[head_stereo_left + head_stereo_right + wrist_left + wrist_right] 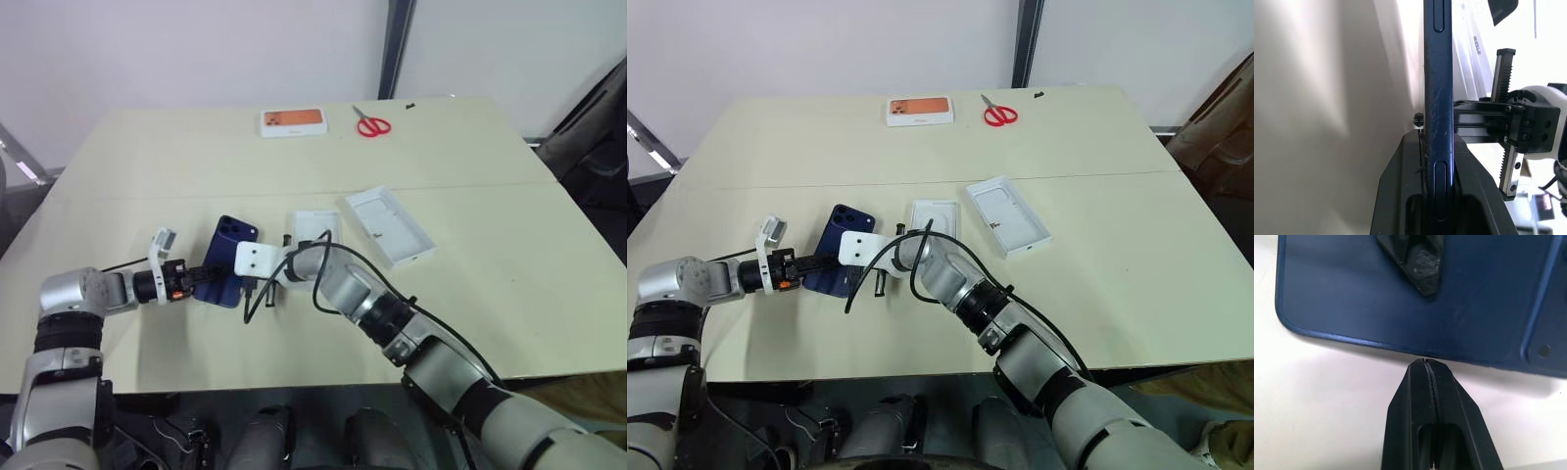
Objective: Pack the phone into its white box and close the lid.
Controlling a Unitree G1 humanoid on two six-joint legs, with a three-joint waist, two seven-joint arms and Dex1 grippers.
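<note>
Left gripper (pixel 1437 161) is clamped on the phone (pixel 227 257), fingers pinching front and back at the phone's near-left edge; phone's tilted up off the table (pixel 470 147), camera cluster at its far end. Looks like a lift-and-hold grip, probably just to keep the phone steady where it is.

Right gripper (pixel 1432 363) is clenched tight w/ nothing between the fingers; its tip sits right at the phone's right edge, touching or nearly so — can't tell which. My guess: it's propping or steadying that edge while the left takes hold.

The white box (pixel 314 229) lies just right of the phone, insert up, partly behind the right arm. The lid (pixel 389 226) sits right of the box, open side up, well clear so it won't block the drop-in.

Far side of table: orange-topped box (pixel 292 121) and red scissors (pixel 372 125), not needed.

Phone's not packed yet, lid's off — early in the job. Risk: edge pinch is narrow, phone could pivot.
</note>
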